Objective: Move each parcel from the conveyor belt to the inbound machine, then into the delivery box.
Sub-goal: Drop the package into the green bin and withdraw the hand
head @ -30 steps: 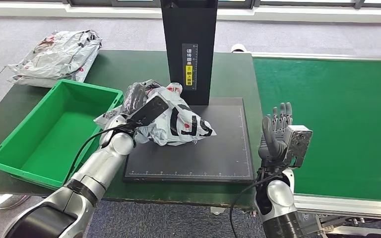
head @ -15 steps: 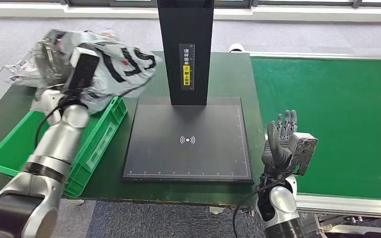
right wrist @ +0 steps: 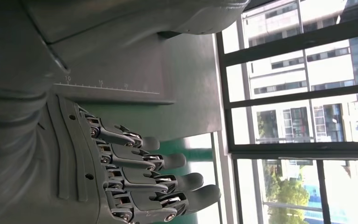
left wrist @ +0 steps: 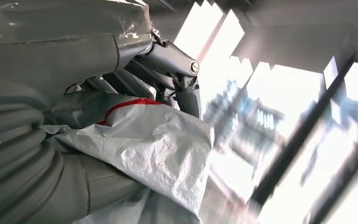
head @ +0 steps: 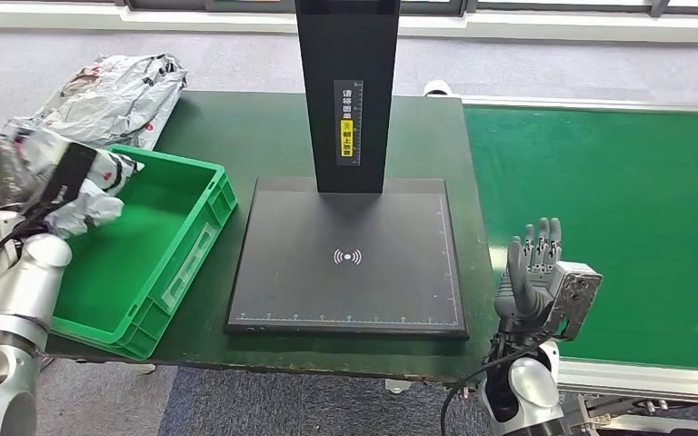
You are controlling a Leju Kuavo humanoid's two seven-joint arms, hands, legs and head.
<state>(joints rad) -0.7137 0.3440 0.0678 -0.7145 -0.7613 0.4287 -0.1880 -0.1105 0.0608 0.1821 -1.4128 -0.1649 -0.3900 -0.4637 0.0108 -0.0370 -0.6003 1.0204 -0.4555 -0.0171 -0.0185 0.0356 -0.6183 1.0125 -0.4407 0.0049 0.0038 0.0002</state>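
Moved: parcel [head: 73,182] swung off the inbound machine [head: 350,259], now over the far-left rim of the delivery box [head: 159,268].
Left hand [head: 4,163]: clutching parcel.
Right hand [head: 532,272]: empty, fingers straight.
Tip: centre it over the box before you let go.

Delivery box [head: 191,238] left on worktop [head: 236,127], inbound machine [head: 349,259] beside it, conveyor belt [head: 618,200] right. Parcel [head: 73,186] held over box's left edge; spare parcels [head: 114,95] behind.
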